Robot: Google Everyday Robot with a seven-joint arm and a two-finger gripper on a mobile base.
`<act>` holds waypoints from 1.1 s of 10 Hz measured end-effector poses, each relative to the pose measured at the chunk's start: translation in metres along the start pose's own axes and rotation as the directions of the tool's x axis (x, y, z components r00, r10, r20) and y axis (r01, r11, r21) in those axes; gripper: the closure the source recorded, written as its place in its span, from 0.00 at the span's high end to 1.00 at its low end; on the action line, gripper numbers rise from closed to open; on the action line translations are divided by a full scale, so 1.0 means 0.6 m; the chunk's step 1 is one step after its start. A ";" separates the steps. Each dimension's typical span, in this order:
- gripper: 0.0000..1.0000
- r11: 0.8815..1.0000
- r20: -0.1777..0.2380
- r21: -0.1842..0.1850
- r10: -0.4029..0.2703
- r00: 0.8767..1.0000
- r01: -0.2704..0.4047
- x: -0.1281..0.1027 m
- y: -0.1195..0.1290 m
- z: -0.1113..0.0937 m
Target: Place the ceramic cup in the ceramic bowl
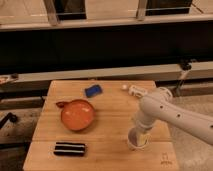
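One gripper (139, 131) at white cylindrical cup (137, 144), grip state unclear; round orange bowl (77, 114) well apart.

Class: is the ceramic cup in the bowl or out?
Out: the cup stands on the table, apart from the bowl, the hand over it.

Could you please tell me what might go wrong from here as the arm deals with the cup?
1. The pincer sits right at the ceramic cup, which stands close to the front edge of the table. An off-centre contact could tip the cup or push it toward that edge.
2. The ceramic bowl lies well to the left of the cup. If the cup is carried across too low, it may strike the bowl's rim.
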State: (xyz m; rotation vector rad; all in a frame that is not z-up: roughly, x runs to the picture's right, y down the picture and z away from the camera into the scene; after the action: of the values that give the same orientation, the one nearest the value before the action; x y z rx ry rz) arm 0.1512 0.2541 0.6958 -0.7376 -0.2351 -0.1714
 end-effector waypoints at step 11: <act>0.75 1.000 -0.027 -0.011 0.016 1.000 -0.016 0.018 0.009 0.037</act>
State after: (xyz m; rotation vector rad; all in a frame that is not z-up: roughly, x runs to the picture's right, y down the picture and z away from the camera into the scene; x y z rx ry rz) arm 0.1595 0.2727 0.7113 -0.7479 -0.2029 -0.1672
